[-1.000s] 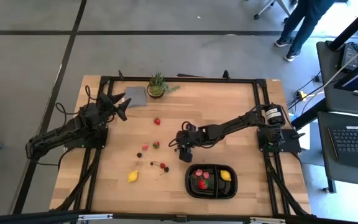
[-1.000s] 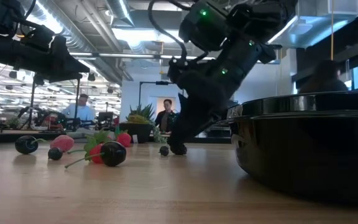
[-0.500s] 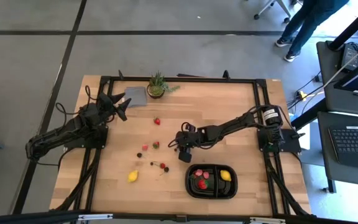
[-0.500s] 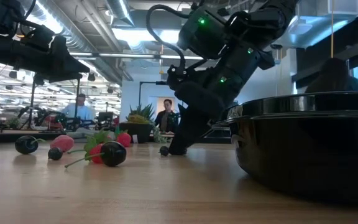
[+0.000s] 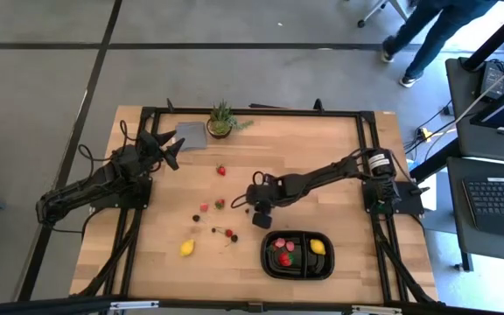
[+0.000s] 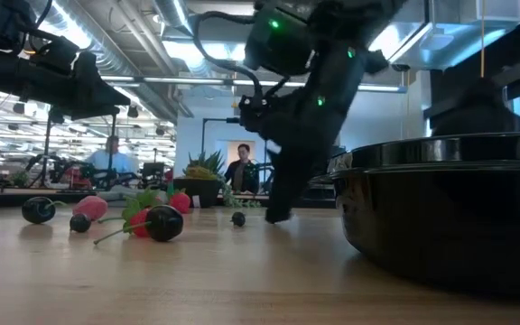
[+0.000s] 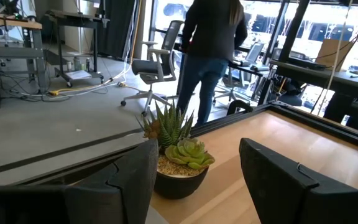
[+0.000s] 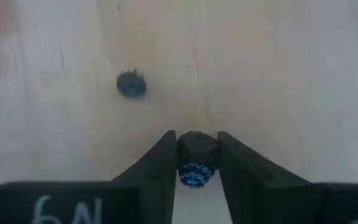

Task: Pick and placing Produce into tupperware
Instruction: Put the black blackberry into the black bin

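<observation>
— Dark blue and round, that is the berry the right pincer is pinching between its two fingers, low over the worktop just beyond the black tupperware.

— And the other one?

— A second dark berry is lying loose nearby. The left pincer is waiting with its fingers wide apart by the potted plant, far from the work.

— So which step is running?

— The grasp, I am judging; the lift is not yet made. A lemon and strawberries are already sitting in the tray, while another lemon, cherries and a strawberry are lying scattered on the wood.

— Next?

— Raising the berry clear, carrying it over the rim, and opening above a free compartment.
</observation>
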### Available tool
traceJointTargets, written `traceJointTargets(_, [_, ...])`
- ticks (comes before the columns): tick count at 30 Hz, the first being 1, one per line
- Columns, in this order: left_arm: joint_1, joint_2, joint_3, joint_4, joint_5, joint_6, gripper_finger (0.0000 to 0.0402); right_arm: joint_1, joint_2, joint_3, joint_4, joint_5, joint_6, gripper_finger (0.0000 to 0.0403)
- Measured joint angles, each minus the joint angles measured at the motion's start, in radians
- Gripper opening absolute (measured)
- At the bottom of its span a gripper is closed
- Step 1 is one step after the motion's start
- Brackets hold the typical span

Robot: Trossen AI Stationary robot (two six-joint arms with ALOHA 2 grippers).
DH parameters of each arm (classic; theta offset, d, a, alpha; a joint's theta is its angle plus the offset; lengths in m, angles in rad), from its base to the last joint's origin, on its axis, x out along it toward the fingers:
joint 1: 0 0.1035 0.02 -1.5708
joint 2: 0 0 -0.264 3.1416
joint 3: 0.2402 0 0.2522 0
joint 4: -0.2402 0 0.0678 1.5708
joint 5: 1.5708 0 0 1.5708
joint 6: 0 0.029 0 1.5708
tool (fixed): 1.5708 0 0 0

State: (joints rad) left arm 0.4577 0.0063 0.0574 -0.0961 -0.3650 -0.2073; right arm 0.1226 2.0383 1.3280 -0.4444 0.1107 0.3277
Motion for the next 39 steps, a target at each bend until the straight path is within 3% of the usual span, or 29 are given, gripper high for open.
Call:
traceJointTargets(5, [0.0,0.0,0.0,0.0,0.0,0.0,0.022,0.007,-0.003,0.182,-0.344,-0.097,0.125,0.0102])
traceJointTargets(10, [0.0,0.0,0.0,0.0,0.0,0.0,0.022,0.073,-0.02,0.3,-0.524,-0.139,0.22,0.0099])
traceJointTargets(22, [0.0,0.0,0.0,0.0,0.0,0.0,0.022,0.37,-0.118,0.329,-0.771,-0.062,0.6,0.0099])
traceJointTargets(28, [0.0,0.0,0.0,0.0,0.0,0.0,0.022,0.491,-0.12,0.276,-0.7,-0.061,0.796,0.0099])
traceJointTargets(34, [0.0,0.0,0.0,0.0,0.0,-0.002,0.022,0.557,-0.12,0.202,-0.549,-0.06,0.928,0.0099])
traceJointTargets(39, [0.0,0.0,0.0,0.0,0.0,-0.003,0.022,0.598,-0.12,0.164,-0.544,-0.06,1.011,0.0099])
